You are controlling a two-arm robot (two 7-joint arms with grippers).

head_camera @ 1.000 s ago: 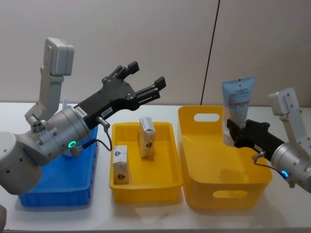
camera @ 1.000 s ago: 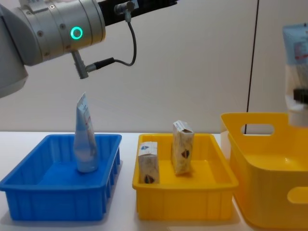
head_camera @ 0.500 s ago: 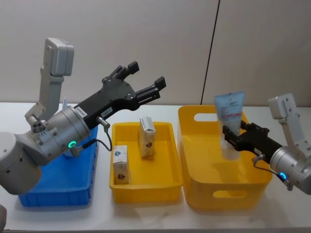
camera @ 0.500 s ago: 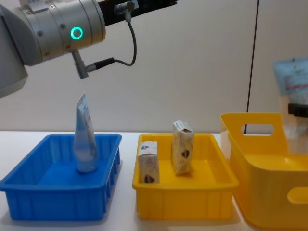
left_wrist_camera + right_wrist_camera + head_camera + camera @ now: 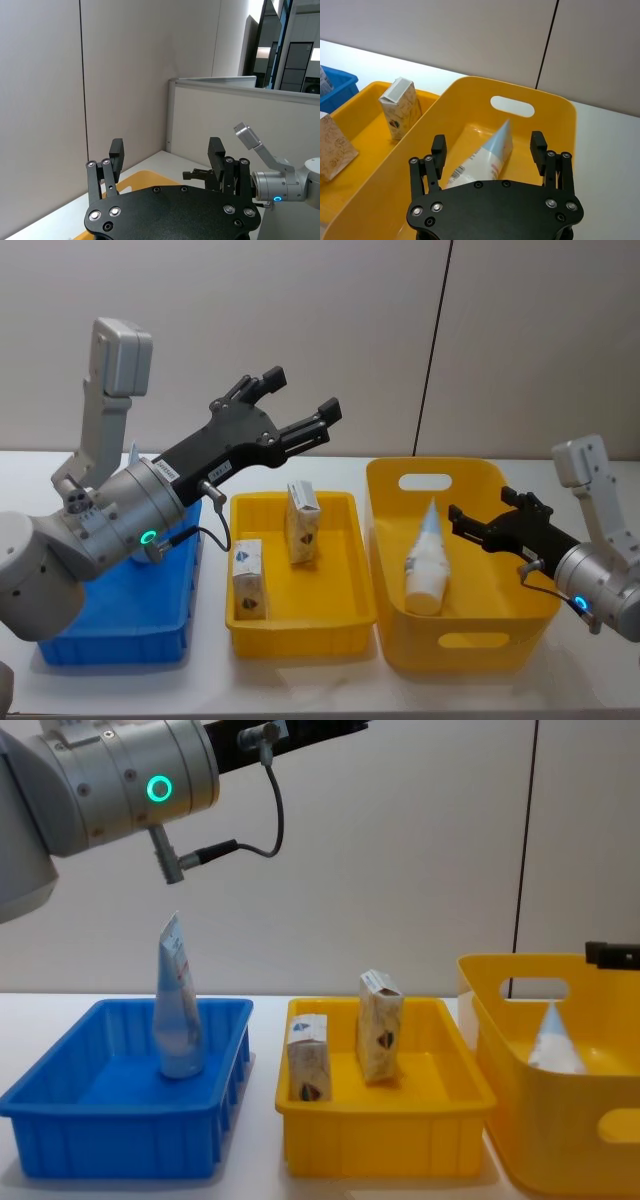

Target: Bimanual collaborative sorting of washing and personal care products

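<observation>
A pale-blue squeeze tube leans cap-down inside the deep yellow bin, free of any grip; it also appears as the tube between and beyond my right fingers. My right gripper hovers open just above it, at the bin's right side. Two cream cartons stand in the shallow yellow tray. Another tube stands upright in the blue bin. My left gripper hangs open and empty, high above the tray's back left.
The three containers stand side by side on the white table, the blue bin at the left, the tray in the middle, the deep bin with its handle slot at the right. A grey wall stands close behind.
My right gripper came down with the tube, opened and let it go; the tube dropped into the deep yellow bin. The left arm has not moved.
</observation>
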